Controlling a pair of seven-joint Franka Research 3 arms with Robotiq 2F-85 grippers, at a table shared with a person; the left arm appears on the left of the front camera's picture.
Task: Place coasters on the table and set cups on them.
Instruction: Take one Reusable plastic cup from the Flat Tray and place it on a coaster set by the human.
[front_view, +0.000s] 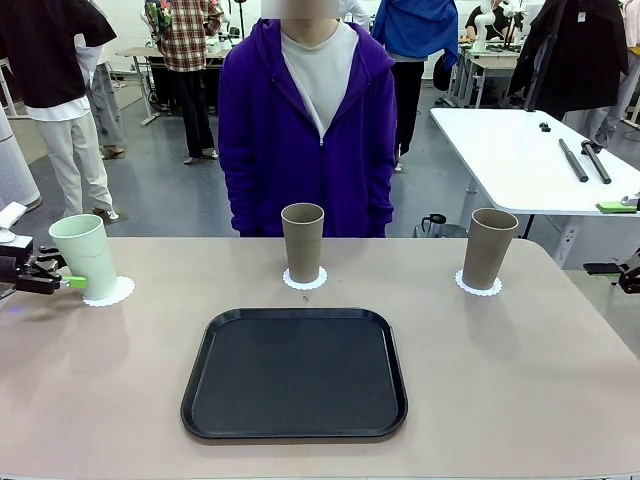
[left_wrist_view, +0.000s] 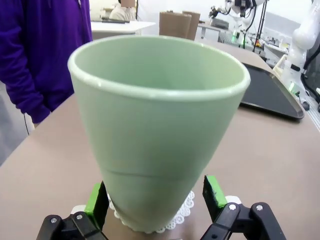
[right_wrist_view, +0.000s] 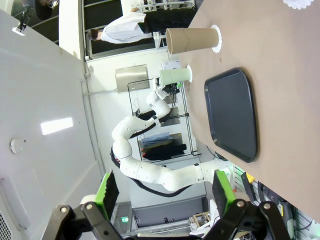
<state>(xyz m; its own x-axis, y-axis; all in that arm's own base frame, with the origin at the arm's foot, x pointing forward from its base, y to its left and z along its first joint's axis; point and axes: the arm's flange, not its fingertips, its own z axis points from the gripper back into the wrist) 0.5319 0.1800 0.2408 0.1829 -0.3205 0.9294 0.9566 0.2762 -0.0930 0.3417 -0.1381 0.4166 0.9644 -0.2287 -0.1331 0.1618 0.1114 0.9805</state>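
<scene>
Three cups stand on white lacy coasters on the beige table (front_view: 120, 400). The mint green cup (front_view: 85, 255) sits on a coaster (front_view: 112, 291) at the far left. My left gripper (front_view: 72, 282) is open around its base, and in the left wrist view the green pads (left_wrist_view: 215, 191) flank the cup (left_wrist_view: 155, 125), with a gap on one side. One brown cup (front_view: 302, 243) stands at the centre back on its coaster (front_view: 305, 281). The other brown cup (front_view: 489, 248) is at the right on its coaster (front_view: 478, 287). My right gripper (right_wrist_view: 165, 192) is open and holds nothing.
A black rounded tray (front_view: 295, 372) lies in the middle of the table toward my side. A person in a purple jacket (front_view: 300, 120) stands at the far edge behind the centre cup. A white table (front_view: 520, 150) stands beyond the right corner.
</scene>
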